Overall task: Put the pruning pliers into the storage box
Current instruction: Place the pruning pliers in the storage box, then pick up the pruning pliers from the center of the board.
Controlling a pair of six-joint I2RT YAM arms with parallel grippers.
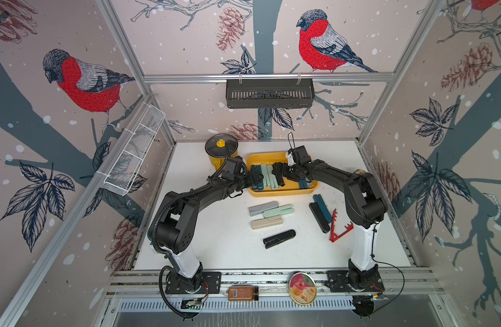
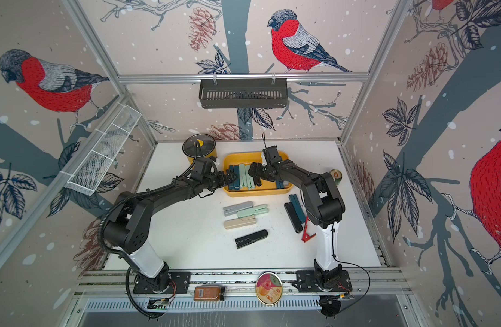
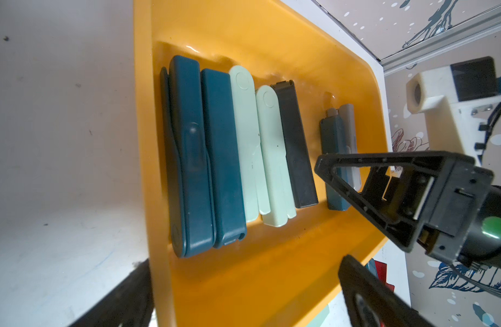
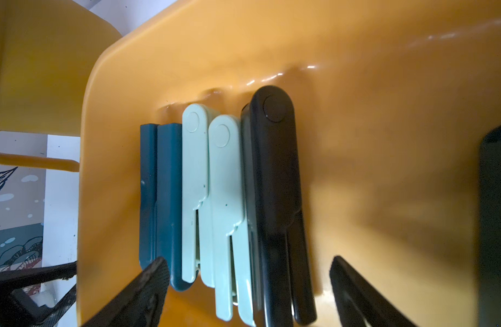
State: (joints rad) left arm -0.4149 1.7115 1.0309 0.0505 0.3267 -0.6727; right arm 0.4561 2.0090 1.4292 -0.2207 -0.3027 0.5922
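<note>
Over the box (image 1: 283,193), the left gripper (image 1: 257,178) and right gripper (image 1: 277,170) are hovering close together, fingers spread, grasping nothing. Some staplers (image 3: 243,141) are lying inside in a row, with loose staplers (image 1: 269,211) waiting on the table (image 1: 215,240). Pulling back carelessly is risking a clash between the grippers or dragging that row askew.

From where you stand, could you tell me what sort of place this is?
Probably a robot test booth: aluminium frame carrying bird wallpaper, left arm and right arm bolted to a front rail, a small white table.
</note>
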